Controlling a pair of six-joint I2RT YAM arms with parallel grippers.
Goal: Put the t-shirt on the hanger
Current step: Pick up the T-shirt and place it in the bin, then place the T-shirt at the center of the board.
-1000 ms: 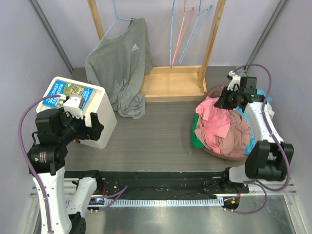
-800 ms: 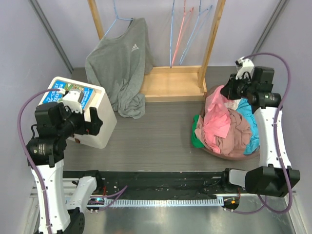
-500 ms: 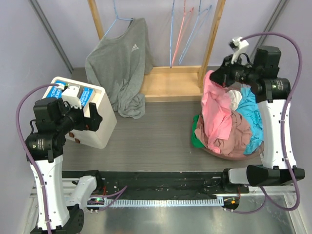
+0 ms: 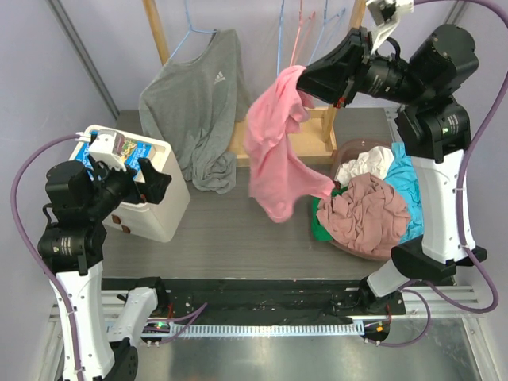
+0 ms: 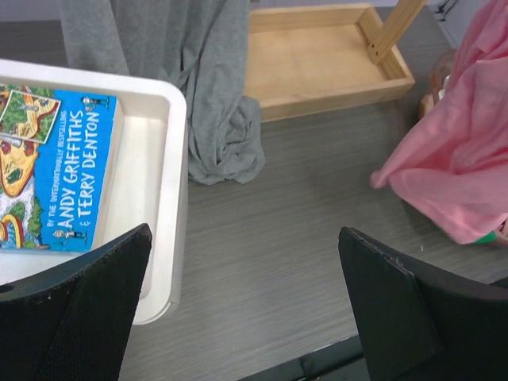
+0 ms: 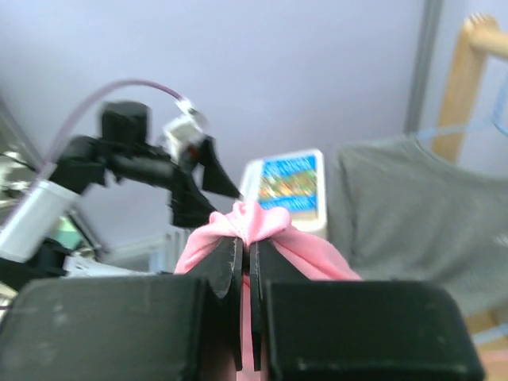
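From above, the right gripper (image 4: 305,79) is clenched on a bunched fold of the salmon-pink t-shirt (image 4: 274,151) and holds it high over the far middle of the worktop (image 4: 238,222). The shirt hangs in a long crumpled drape, its long axis running down and slightly leftward from the pinch. One low corner trails toward the clothes pile (image 4: 369,210) at the right edge; whether it touches I cannot tell. The light-blue hanger (image 4: 281,32) hangs nearly upright on the wooden rack (image 4: 286,131) at the far edge, just behind and left of the fingers, so the right arm is much the nearer. The left gripper (image 4: 153,181) waits well apart at the left edge beside the white bin (image 4: 163,214). In the left wrist view, the left gripper (image 5: 244,234) stands spread wide and holds nothing. The shirt (image 5: 460,151) shows at the right side, soft and creased, and the grey top (image 5: 190,87) pools by the rack's base. In the right wrist view, the right gripper (image 6: 246,266) has its jaws pressed together on a knot of pink fabric (image 6: 254,221). No collar or sleeve opening can be made out, so I judge the neck will have to be found before threading.
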